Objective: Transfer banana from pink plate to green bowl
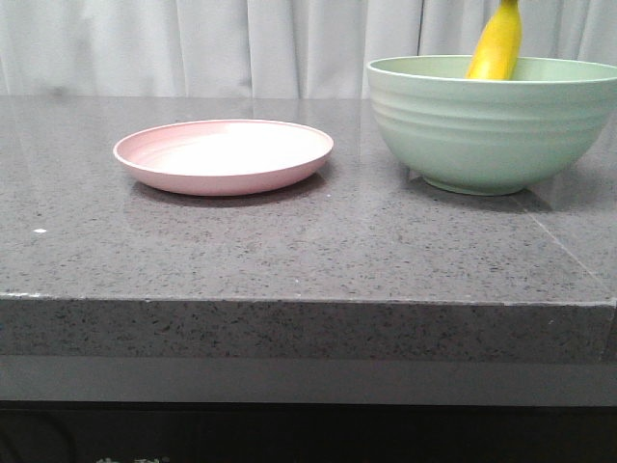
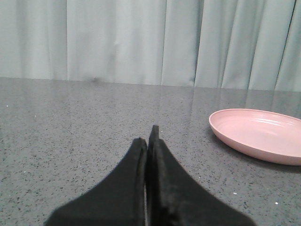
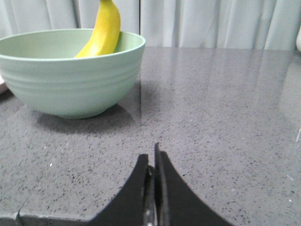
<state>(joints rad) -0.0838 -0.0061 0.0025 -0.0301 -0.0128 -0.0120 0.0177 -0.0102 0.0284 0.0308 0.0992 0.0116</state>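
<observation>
The banana (image 1: 497,42) leans upright inside the green bowl (image 1: 492,125) at the right of the table, its upper part rising above the rim. From the right wrist I see the same banana (image 3: 104,29) resting against the bowl (image 3: 70,75) wall. The pink plate (image 1: 224,154) lies bare left of the bowl; its edge (image 2: 258,136) also shows in the left wrist view. My left gripper (image 2: 148,136) is shut with nothing in it, low over the table and well apart from the plate. My right gripper (image 3: 151,155) is shut on nothing, some way from the bowl. Neither gripper appears in the front view.
A grey speckled stone tabletop (image 1: 308,241) carries both dishes, with its front edge (image 1: 308,301) near the camera. White curtains (image 1: 241,39) hang behind the table. A seam in the stone (image 1: 569,251) runs near the bowl.
</observation>
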